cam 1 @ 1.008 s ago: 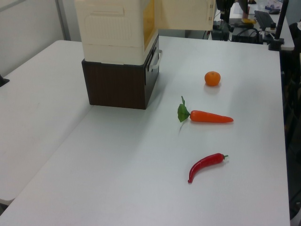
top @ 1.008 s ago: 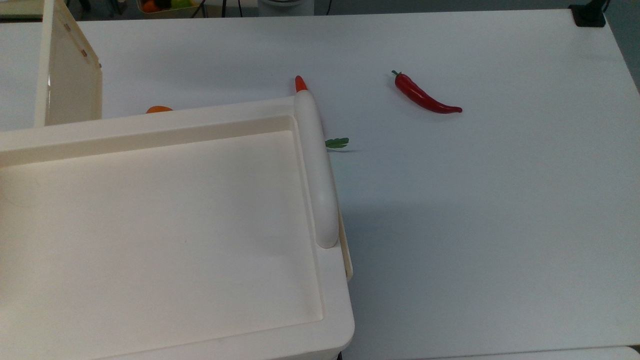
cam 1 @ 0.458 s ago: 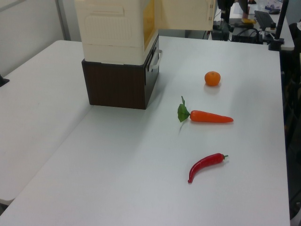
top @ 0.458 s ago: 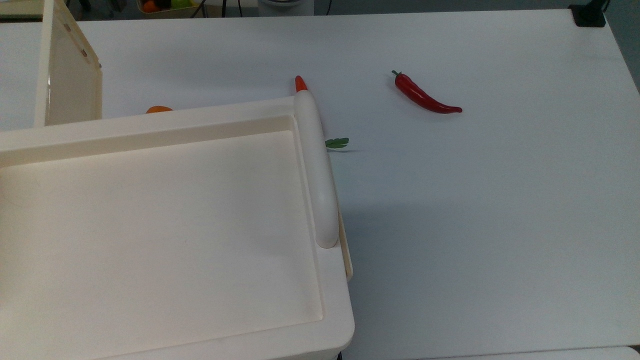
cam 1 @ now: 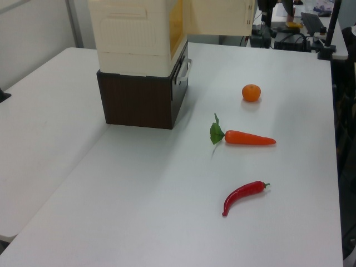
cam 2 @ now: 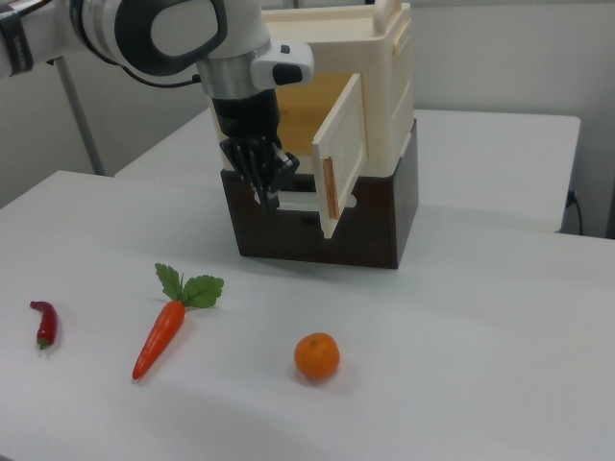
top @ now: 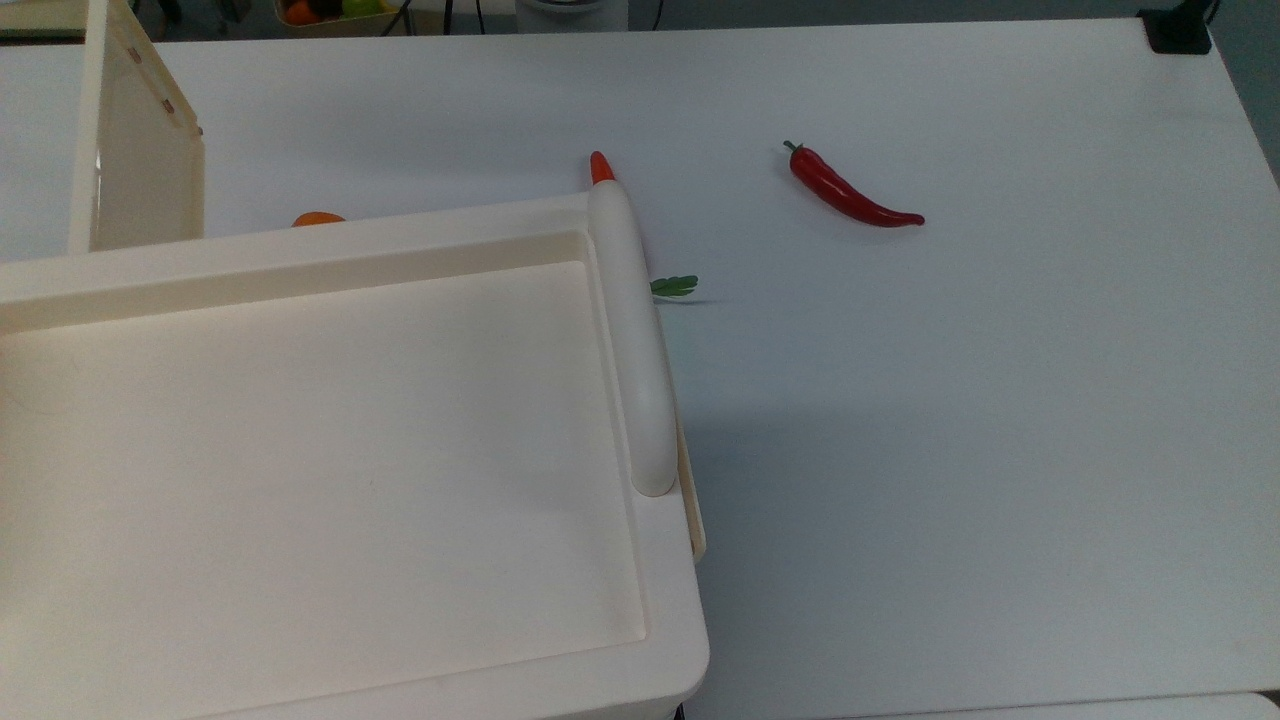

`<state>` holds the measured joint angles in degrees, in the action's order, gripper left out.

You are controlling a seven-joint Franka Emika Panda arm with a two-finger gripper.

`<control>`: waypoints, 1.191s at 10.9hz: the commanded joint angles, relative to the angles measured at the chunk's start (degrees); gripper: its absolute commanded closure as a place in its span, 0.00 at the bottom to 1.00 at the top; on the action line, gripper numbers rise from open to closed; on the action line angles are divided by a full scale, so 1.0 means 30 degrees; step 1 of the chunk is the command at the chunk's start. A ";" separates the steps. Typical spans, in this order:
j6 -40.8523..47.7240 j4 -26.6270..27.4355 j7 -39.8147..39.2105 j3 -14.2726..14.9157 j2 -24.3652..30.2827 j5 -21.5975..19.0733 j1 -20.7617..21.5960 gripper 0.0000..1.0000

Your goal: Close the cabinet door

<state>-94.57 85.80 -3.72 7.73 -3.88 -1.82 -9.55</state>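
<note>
The cabinet [cam 2: 384,125] is a cream-white plastic box with rounded corners, sitting on a dark brown base [cam 2: 365,226] on the white tabletop [cam 2: 461,365]. Its door [cam 2: 341,158] stands open, swung outward from the front, hinged on its side nearer the cabinet's corner; the free edge points away from the cabinet toward the right view's lower left. The door is a flat, upright rectangle, taller than wide, with a raised rim and an orange-brown strip along its free edge. In the top view the door [top: 140,150] juts past the cabinet's recessed, tray-like top [top: 320,460], showing small hinge fittings on its inner face.

The pincer [cam 2: 264,187] hangs in front of the cabinet opening, just beside the door's free edge; its fingers are together.

In front of the cabinet lie a carrot [cam 2: 161,331], an orange [cam 2: 316,355] and a red chili [cam 2: 44,323].
</note>
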 commanded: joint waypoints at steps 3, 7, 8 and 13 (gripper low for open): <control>0.0469 -0.0123 -0.3581 0.0293 0.0444 0.0020 -0.0187 0.95; 0.0089 -0.0299 -0.9090 0.1110 0.0269 -0.0009 -0.0568 0.95; 0.0088 -0.0387 -1.0204 0.1665 0.0268 -0.0154 -0.0539 0.95; -0.2952 -0.0300 -1.2236 0.2168 -0.0433 -0.0273 -0.0538 0.95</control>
<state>-99.60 84.68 -38.32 13.70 -4.02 -1.81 -11.47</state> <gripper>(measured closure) 0.947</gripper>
